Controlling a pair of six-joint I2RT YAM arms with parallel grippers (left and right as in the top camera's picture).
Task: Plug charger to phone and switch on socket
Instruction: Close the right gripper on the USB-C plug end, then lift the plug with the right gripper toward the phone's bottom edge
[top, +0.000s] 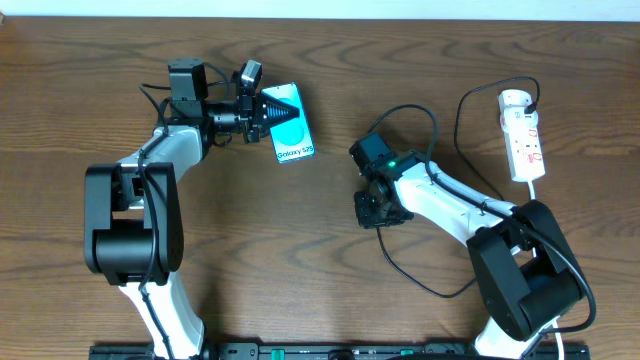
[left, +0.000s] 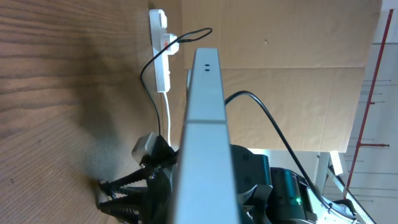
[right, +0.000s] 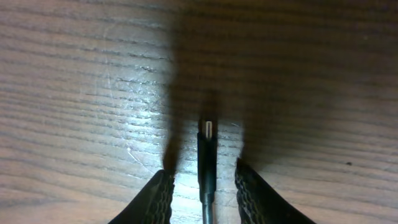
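Observation:
The phone (top: 293, 136), cyan with a white text strip, is at the back left, held in my left gripper (top: 275, 110), which is shut on it. In the left wrist view the phone (left: 205, 124) runs up the middle, seen nearly edge-on. My right gripper (top: 375, 212) points down at the table centre, open. In the right wrist view its fingers (right: 205, 169) straddle the charger's small black connector (right: 207, 155), which lies on the wood unclamped. The charger cable (top: 437, 125) loops back to the white socket (top: 524, 135) at the back right, which also shows in the left wrist view (left: 160, 46).
The socket's white cord (top: 530, 188) runs toward my right arm's base (top: 525, 275). My left arm's base (top: 224, 351) stands at the front left. A black rail (top: 300, 351) lines the front edge. A cardboard wall (left: 292, 37) stands beyond the table.

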